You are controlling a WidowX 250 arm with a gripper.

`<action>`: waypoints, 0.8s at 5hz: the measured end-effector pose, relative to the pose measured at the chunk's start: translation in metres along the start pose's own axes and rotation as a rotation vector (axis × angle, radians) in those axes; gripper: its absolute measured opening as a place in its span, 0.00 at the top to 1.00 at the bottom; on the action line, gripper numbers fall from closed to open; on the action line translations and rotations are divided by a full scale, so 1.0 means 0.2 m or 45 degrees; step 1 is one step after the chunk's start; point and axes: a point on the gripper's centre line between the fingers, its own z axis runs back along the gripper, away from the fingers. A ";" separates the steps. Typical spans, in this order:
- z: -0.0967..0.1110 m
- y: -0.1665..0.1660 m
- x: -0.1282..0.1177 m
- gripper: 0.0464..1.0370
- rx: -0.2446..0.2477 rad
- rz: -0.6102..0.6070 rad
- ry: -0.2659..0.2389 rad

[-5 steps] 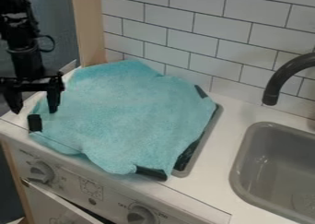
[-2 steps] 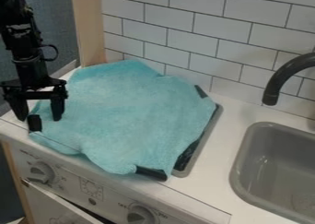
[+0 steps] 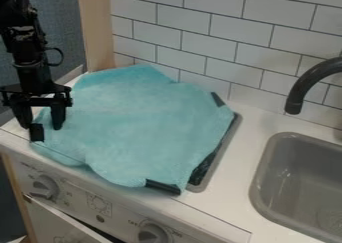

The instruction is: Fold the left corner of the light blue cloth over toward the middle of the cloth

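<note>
Blue cloth lies spread out on the white table, left of the gray sink, with black bits poking out at its edges. At its left side, the black pincer points down with its two fingers wide apart, right by a small black block, but I cannot tell if they touch it.

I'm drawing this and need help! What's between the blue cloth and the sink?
In the camera view, past the blue cloth come a black bit, a grey rim and white counter before the sink.
</note>
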 end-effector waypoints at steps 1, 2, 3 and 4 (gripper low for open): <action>0.00 0.00 -0.01 0.58 0.003 0.001 -0.001; 0.00 0.00 -0.01 0.75 0.006 0.004 -0.003; 0.00 0.00 -0.01 0.88 0.006 0.008 -0.001; 0.00 0.00 -0.01 0.96 0.005 0.006 -0.003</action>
